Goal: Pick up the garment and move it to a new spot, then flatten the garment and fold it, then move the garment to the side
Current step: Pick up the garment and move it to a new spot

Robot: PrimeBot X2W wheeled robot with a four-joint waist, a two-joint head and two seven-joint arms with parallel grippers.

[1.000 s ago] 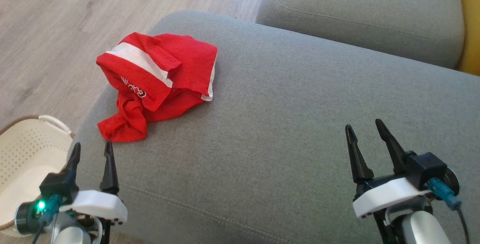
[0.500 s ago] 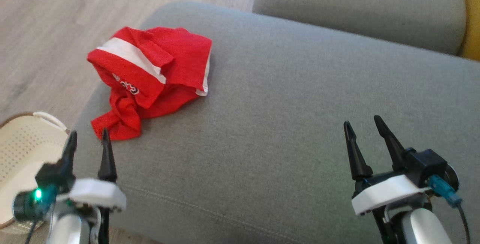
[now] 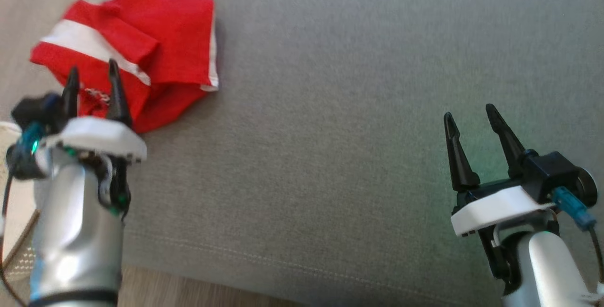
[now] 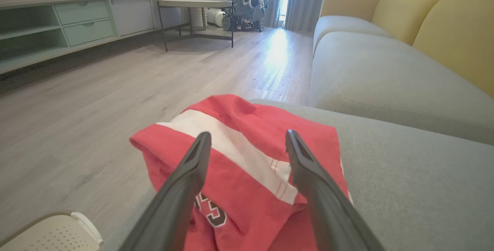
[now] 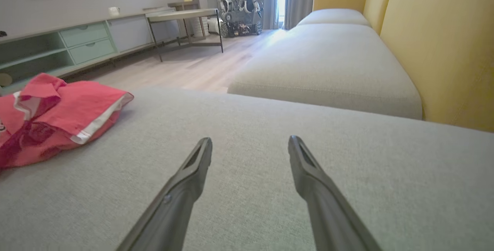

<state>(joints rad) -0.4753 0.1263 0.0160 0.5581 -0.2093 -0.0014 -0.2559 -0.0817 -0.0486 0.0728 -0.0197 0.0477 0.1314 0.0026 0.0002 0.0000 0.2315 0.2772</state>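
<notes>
– Since the grey cushion (image 3: 330, 132) is big and mostly bare, why's the red garment (image 3: 174, 29) bunched up at its left edge?
– It's just a crumpled heap there, tbh. Left gripper (image 3: 93, 65) hovers right at it, jaws spread, holding nothing, so I'd guess it's lined up for a grab. Right gripper (image 3: 468, 111) sits well apart, also spread and empty.

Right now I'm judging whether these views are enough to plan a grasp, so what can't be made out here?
Garment near edge: head view, hidden behind the left end effector; contact with the cloth cannot be told.
Lettering: left wrist view, partly covered by a finger and folds.
Garment's far side: right wrist view, cut off by that view's left edge.
Basket: left wrist view, cut off at the bottom corner.
</notes>
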